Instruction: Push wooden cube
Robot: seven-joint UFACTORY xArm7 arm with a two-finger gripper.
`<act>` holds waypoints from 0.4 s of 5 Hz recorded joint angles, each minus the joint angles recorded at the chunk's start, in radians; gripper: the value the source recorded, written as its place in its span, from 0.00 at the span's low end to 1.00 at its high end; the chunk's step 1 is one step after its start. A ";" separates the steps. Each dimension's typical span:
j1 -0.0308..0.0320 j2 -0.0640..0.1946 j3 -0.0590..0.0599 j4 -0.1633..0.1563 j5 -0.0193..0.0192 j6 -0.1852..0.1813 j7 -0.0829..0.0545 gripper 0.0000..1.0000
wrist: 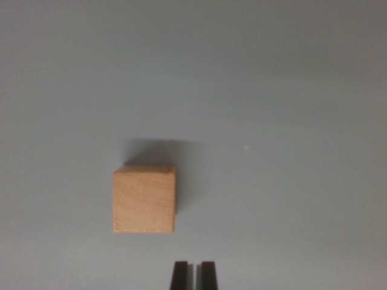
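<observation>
Small light-brown wooden cube (144,199) sits flat on a plain pale grey counter (290,90), left of centre in the wrist view, shadow falling behind it and to the wrist view's right. Likely light, rigid, not fragile; smooth faces on a smooth surface, so it should slide readily and could spin if hit off-centre. No grasp needed for a push: best contact is low on the middle of the near vertical face, square on.

Black two-fingered hand (194,275) shows only its tips at the bottom edge, fingers nearly together with just a thin slit between, holding nothing. Cube lies ahead of the hand and offset to the wrist view's left; its right edge falls just left of the fingertips. Not touching, clear gap between them. As aligned now, a straight advance would probably miss or clip the corner.
</observation>
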 joint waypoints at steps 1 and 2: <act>0.0057 0.004 0.006 -0.042 -0.0053 -0.045 0.018 0.00; 0.0057 0.004 0.006 -0.042 -0.0053 -0.045 0.018 0.00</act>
